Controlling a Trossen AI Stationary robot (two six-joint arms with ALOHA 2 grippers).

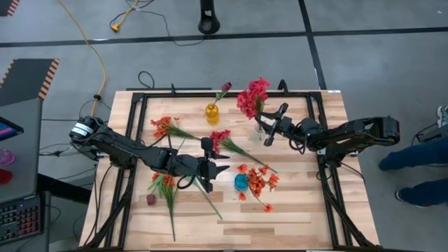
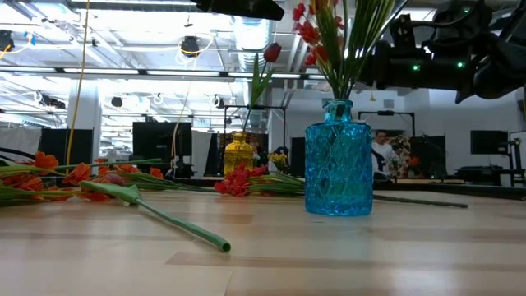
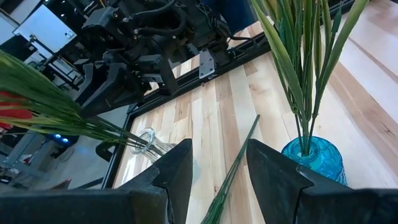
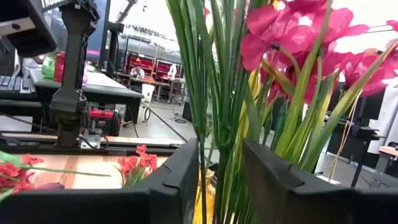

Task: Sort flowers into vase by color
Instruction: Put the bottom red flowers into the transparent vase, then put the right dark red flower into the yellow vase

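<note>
The table [image 1: 280, 210] is pale wooden planking with a black metal frame around it, standing on grey floor; the low view looks past it into a bright hall with ceiling lights and dark screens. A ribbed blue glass vase [image 2: 339, 160] right of centre holds orange-red blooms [image 1: 260, 180] on thin green stems. At upper centre a small yellow vase [image 1: 211, 113] carries one maroon bud [image 1: 225, 87], and just right of it a clear glass vase [image 1: 260, 128] holds crimson-pink blooms [image 1: 253, 96]. Loose sprays lie flat: an orange one [image 1: 164, 127] at left, a crimson one [image 1: 220, 138] in the middle, another orange one [image 1: 162, 183] at lower left. The right gripper [image 1: 274, 123] sits beside the clear vase, fingers apart around green stems. The left gripper [image 1: 217, 169] hovers mid-table, fingers apart and empty.
</note>
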